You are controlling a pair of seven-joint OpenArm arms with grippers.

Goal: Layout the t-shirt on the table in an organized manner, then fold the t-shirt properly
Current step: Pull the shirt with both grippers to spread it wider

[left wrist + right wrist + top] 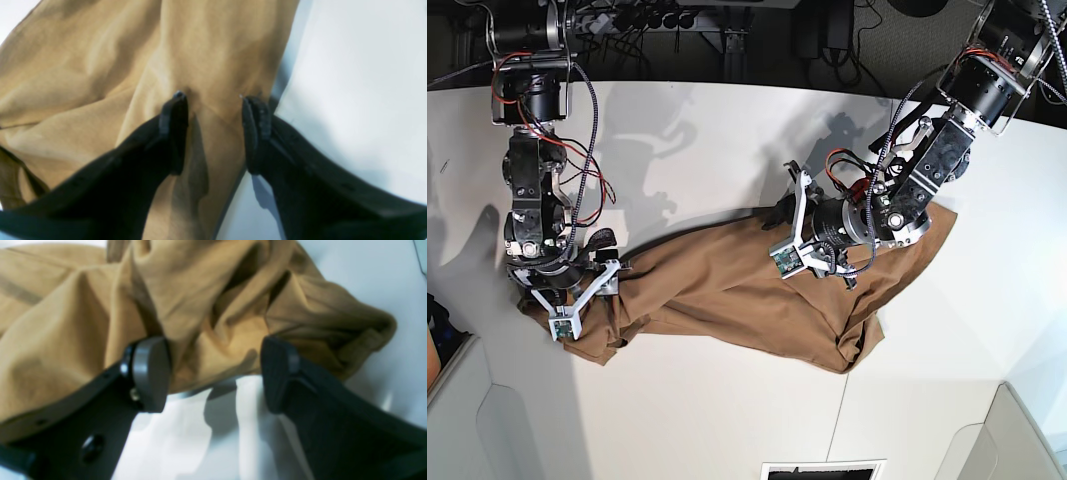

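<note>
The tan t-shirt (727, 290) lies crumpled in a long band across the white table (727, 410). My left gripper (779, 222) is at the shirt's upper middle edge. In the left wrist view the left gripper (215, 100) is open, with its black fingertips (178, 103) hovering above a ridge of the t-shirt (213, 50) that runs between them. My right gripper (582, 305) is at the shirt's left end. In the right wrist view the right gripper (213, 373) is open, straddling the bunched edge of the t-shirt (206, 306) just above the table (367, 280).
A thin dark seam (847, 400) crosses the table below the shirt's right corner and shows in the left wrist view (230, 200). Cables and mounts line the back edge (727, 30). Bare white table (350, 83) lies to the right of the left gripper.
</note>
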